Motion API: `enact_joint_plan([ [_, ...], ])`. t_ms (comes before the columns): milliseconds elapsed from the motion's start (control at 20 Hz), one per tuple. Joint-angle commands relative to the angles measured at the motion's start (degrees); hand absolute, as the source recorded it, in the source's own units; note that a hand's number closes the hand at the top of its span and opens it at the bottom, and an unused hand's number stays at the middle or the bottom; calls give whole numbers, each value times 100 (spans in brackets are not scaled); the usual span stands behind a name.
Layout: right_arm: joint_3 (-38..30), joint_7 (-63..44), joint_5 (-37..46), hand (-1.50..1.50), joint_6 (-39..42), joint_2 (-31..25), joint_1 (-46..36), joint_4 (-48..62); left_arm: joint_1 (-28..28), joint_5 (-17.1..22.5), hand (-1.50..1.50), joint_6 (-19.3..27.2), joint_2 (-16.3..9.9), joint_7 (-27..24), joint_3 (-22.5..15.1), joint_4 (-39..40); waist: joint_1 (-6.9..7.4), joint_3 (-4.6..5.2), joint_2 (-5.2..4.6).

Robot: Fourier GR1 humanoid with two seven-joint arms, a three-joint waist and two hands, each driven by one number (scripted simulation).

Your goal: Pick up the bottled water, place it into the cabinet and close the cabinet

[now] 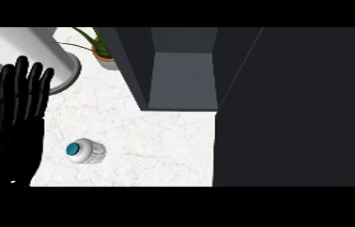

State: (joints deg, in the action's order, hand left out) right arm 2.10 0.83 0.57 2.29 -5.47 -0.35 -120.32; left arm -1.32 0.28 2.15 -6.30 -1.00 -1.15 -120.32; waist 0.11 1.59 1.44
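The bottled water (85, 151) stands upright on the white marble counter (145, 141) at the lower left, seen from above as a clear ribbed bottle with a teal cap. The dark grey cabinet (181, 76) stands open at the top centre, its inside bare, and its open door (284, 109) fills the right side of the view. My left hand (21, 109) rests open at the left edge, fingers up, just left of the bottle and apart from it. My right hand does not show.
A potted green plant (103, 52) stands at the back, just left of the cabinet. A white rounded object on a grey base (59, 76) sits at the top left behind my left hand.
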Motion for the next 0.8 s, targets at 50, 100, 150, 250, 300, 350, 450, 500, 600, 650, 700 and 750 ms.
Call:
enact_joint_plan([
  [50,-32,-7,-13,-150,32,-12,371,-411,903,551,-150,-335,-176,-246,449,-638,28,-155,-124],
  [100,256,-239,222,-150,-114,137,281,-520,979,543,-150,-363,-168,-217,468,-699,24,-155,-129],
  [150,116,-231,22,-150,116,-27,574,-708,829,544,-150,-257,-181,196,525,-910,0,-158,-129],
  [250,-23,-411,-286,-150,152,-13,905,-1081,1388,672,-150,-517,-202,-365,734,-676,3,-156,-128],
  [300,452,-388,-727,-150,562,32,836,-661,1398,1104,-150,66,394,473,610,-448,129,-156,-123],
  [350,658,-543,-707,-150,541,104,1099,-970,1317,1186,-150,193,347,767,754,-707,46,-159,-105],
  [450,899,-1007,-677,-150,431,139,1210,-1490,1727,1385,-150,93,332,843,807,-1169,43,-154,-106],
  [500,867,-588,-644,-150,533,141,1374,-1225,1918,1676,-150,40,172,1257,999,-1575,59,-160,-111],
  [600,1135,-981,-462,-150,513,62,1503,-1748,2458,1529,-150,87,423,1217,756,-2090,51,-158,-109],
  [650,1337,-1543,-378,-150,196,226,1227,-2103,2482,1650,-150,56,325,1343,907,-2236,58,-154,-114],
  [700,1444,-1221,-245,-150,297,232,1510,-1962,2573,1722,-150,101,291,1645,921,-2612,37,-158,-117],
  [750,1348,-918,-341,-150,407,234,1474,-1592,2758,1887,-150,57,302,1681,1064,-2809,56,-160,-120],
])
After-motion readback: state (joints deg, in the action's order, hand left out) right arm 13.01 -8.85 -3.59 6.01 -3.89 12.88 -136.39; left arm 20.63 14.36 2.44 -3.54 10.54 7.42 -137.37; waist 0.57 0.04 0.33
